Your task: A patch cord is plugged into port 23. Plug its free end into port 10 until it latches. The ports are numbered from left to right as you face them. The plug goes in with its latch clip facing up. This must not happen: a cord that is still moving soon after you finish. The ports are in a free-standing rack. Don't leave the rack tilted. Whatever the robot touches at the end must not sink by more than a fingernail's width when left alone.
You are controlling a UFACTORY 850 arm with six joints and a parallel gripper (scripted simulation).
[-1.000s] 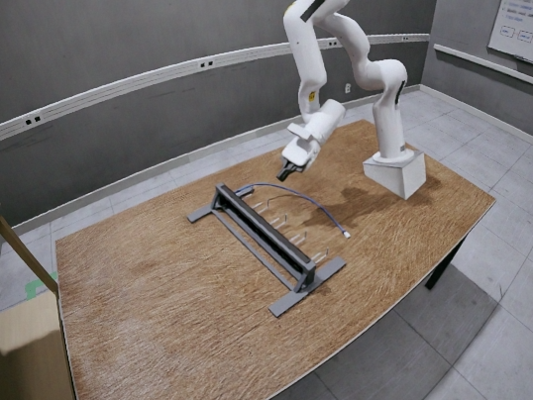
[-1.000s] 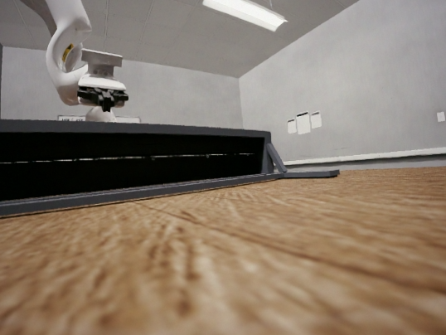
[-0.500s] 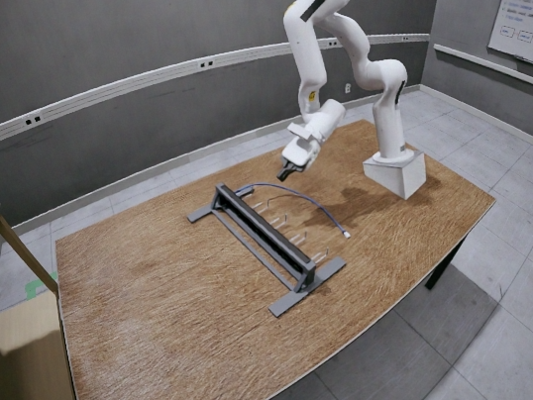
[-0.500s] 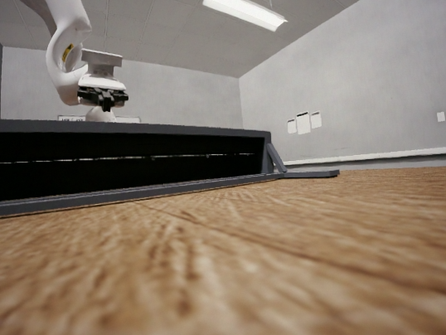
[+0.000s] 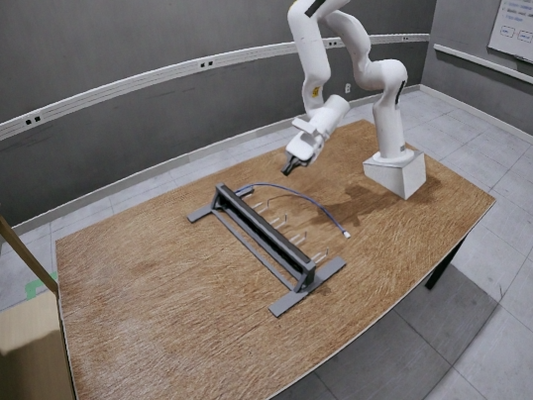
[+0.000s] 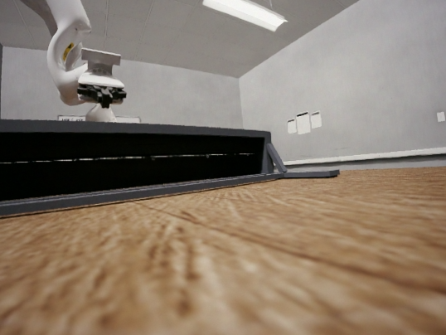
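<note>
A long dark grey rack [image 5: 263, 232] [image 6: 133, 145] stands upright on two flat feet across the wooden table [image 5: 149, 297]. A bluish patch cord [image 5: 302, 194] runs from the rack's far end in an arc over the table. Its white free plug [image 5: 344, 233] lies on the table on the robot's side of the rack. My gripper [image 5: 286, 171] [image 6: 102, 99] is shut on nothing. It hangs in the air above the table beyond the rack's far end, well away from the free plug. The cord and plug are hidden in the exterior view.
Several thin wire brackets [image 5: 297, 238] stick out of the rack towards the robot. The robot's white base block [image 5: 396, 173] stands at the table's far right. A light wooden chair stands at the table's left edge.
</note>
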